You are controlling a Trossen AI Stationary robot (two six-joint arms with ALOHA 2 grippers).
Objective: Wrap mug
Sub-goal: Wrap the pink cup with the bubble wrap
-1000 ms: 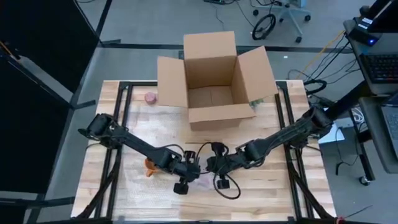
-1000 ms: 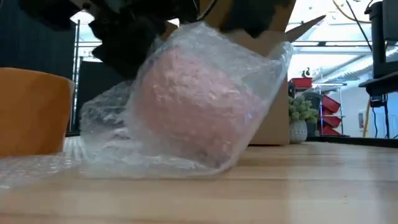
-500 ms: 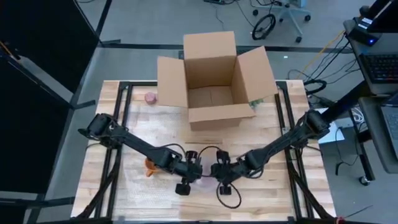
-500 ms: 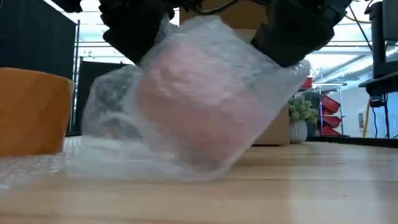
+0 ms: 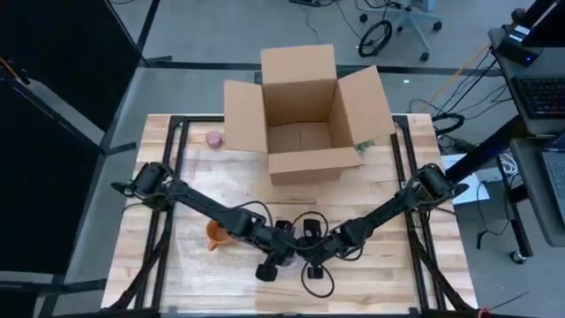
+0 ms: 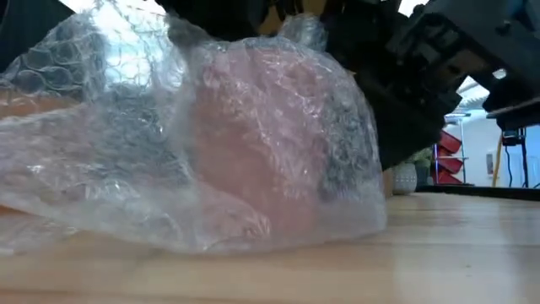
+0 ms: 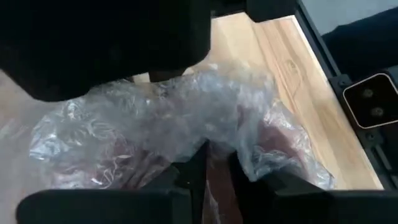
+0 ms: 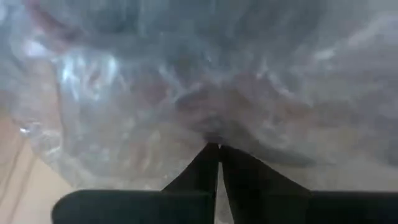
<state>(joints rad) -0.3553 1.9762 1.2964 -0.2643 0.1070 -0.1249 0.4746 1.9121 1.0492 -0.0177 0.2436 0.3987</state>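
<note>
Both grippers have drawn closer together near the table's (image 5: 424, 274) front edge, the left gripper (image 7: 208, 163) with its fingers a little apart and the right gripper (image 8: 217, 155) pinched shut on bubble wrap (image 6: 126, 143) now folded lower over the pink mug (image 6: 261, 143), so wrapping is well along

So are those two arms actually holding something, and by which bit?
Yes. Both pinch the bubble wrap bundled around the pink mug: the left pincer, its fingers a little apart, and the right pincer, shut, are each on a fold of wrap, not on the mug itself.
</note>
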